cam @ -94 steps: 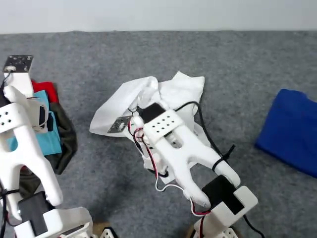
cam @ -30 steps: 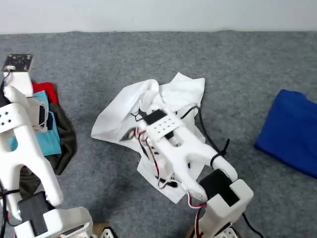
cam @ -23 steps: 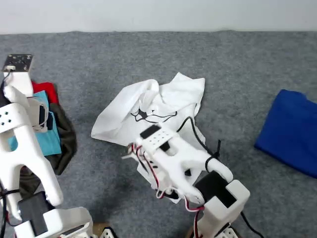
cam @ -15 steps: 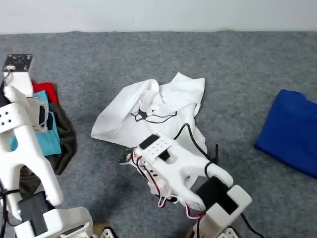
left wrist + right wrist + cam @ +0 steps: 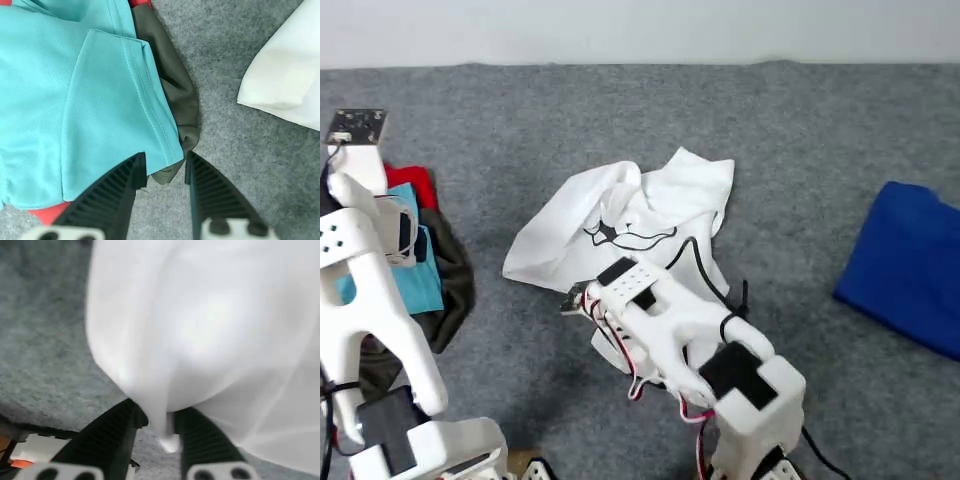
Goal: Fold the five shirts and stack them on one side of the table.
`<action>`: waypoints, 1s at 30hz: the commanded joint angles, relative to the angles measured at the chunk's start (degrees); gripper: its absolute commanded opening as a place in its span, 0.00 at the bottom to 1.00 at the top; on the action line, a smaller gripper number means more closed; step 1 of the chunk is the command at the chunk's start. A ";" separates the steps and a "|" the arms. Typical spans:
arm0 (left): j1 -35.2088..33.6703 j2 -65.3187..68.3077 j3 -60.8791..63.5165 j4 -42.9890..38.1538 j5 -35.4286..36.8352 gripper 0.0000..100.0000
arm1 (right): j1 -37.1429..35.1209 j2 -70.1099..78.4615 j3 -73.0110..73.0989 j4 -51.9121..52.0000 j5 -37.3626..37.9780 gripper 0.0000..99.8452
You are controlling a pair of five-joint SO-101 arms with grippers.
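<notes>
A crumpled white shirt (image 5: 650,200) with a black print lies mid-table. My right gripper (image 5: 167,432) is shut on a fold of the white shirt (image 5: 210,315), low over the grey surface; in the high view the right gripper (image 5: 577,298) sits at the shirt's near-left edge. A stack with a teal shirt (image 5: 420,275) on top of a dark olive shirt (image 5: 455,280) and a red shirt (image 5: 412,178) lies at the left. My left gripper (image 5: 165,195) hangs open just above the teal shirt's (image 5: 65,100) corner. A folded blue shirt (image 5: 910,265) lies at the right.
The table is covered in grey carpet (image 5: 800,130), with bare room between the white and blue shirts and along the far side. A sleeve of the white shirt (image 5: 285,75) lies close to the stack's olive edge (image 5: 175,95). The left arm (image 5: 360,280) stands over the stack.
My right arm has drawn back over the white shirt toward its near-left edge, uncovering the black print. The left arm and the stack have not moved.
</notes>
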 commanded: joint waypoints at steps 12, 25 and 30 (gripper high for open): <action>0.00 -2.81 -0.48 -1.05 0.18 0.14 | 10.59 -19.74 -0.88 8.57 4.22 0.01; 14.95 -2.29 -4.26 1.58 0.18 0.14 | 28.44 -53.41 -4.40 12.35 11.08 0.01; 29.36 -2.11 -4.26 1.05 0.18 0.14 | 28.70 -56.13 -4.48 12.62 10.73 0.01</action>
